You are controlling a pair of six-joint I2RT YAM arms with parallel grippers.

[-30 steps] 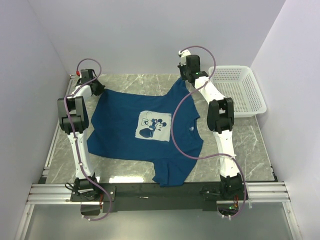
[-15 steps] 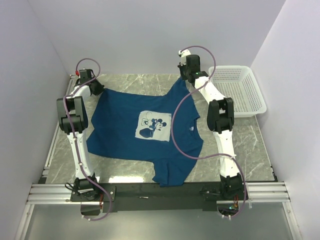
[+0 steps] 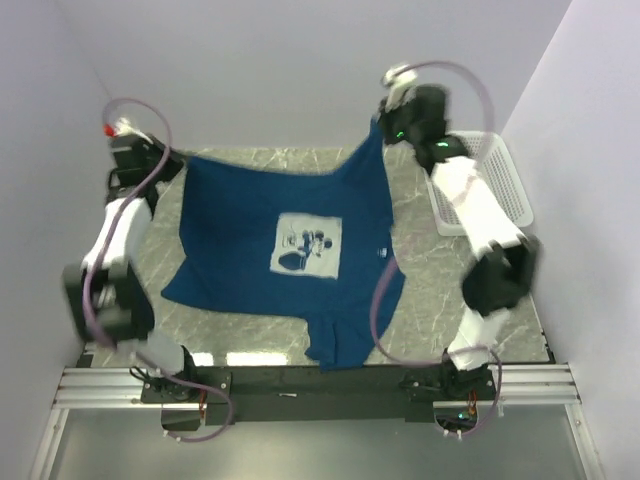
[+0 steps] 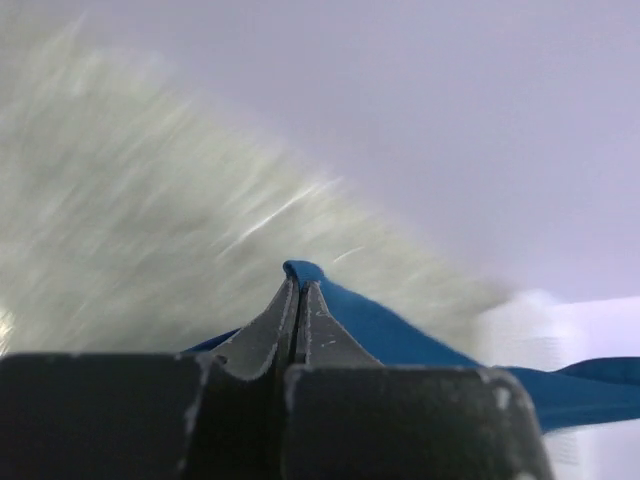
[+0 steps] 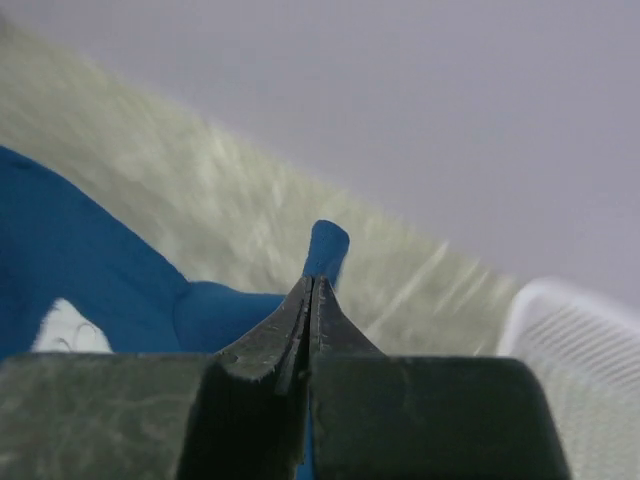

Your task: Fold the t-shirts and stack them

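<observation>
In the top view, the left gripper (image 3: pixel 168 162) is seen at the far left of the table (image 3: pixel 440 290), clamped on one far corner of the t-shirt (image 3: pixel 235 215). The right gripper (image 3: pixel 385 128) is seen high up near the back wall (image 3: pixel 280 70), clamped on the other far corner, with the basket (image 3: pixel 510 195) just to its right. The t-shirt is stretched between the two with its far edge held up and its white print (image 3: pixel 305 243) facing up, and its nearest part reaches the table's near edge. Bare marble is left to the right of the cloth and along the far side, and walls close in on three sides. In the left wrist view, the jaws are pressed together without a gap, and a fold of the t-shirt (image 4: pixel 380 325) is pinched at the tips above blurred marble. In the right wrist view, the jaws are likewise closed tight on a blue fold that sticks up past the tips. More of the t-shirt (image 5: pixel 70 240) is seen at the lower left, and the basket (image 5: pixel 570 330) at the right.
</observation>
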